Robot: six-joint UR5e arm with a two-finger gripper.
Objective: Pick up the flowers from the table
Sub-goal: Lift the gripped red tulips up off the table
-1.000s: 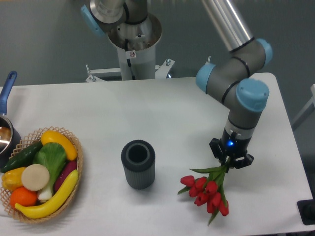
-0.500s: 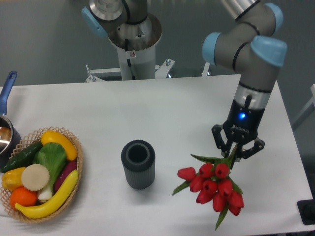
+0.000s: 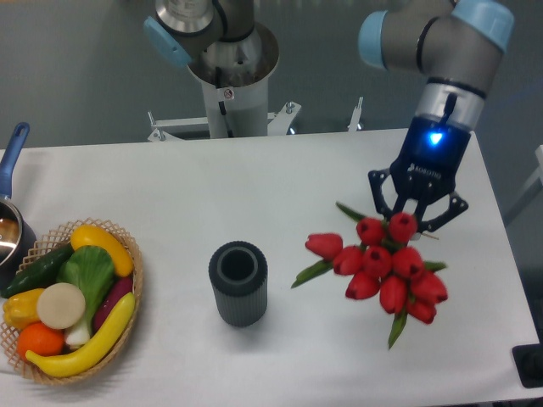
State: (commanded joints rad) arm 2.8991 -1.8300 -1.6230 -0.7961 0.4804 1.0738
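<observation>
Your claw (image 3: 416, 209) hangs over the right side of the desk (image 3: 297, 170), its dark fingers closed around the stems of the flowers (image 3: 383, 263), which are gripped just above the blooms. The bunch appears to be clear of the desk surface, with the red heads fanning out below and in front of the claw, though the single view makes the gap hard to judge. You seem to be in the lifting step: the grasp is made and the bunch is carried by the claw. The next move calls for a steady upward pull, with the grip kept firm, since the thin stems could slip through the fingers.

The flowers are smooth, rounded red tulip heads with a slightly glossy, artificial look, and pointed green leaves stick out to the left and downward. The desk is flat, white and matte. Near its middle stands a dark grey ribbed cylinder (image 3: 238, 282), open at the top, like a vase. At the left edge sits a woven wicker basket (image 3: 134, 275) of shiny plastic-looking vegetables (image 3: 68, 297), and beside it part of a metal pot (image 3: 10, 233) with a blue handle.
</observation>
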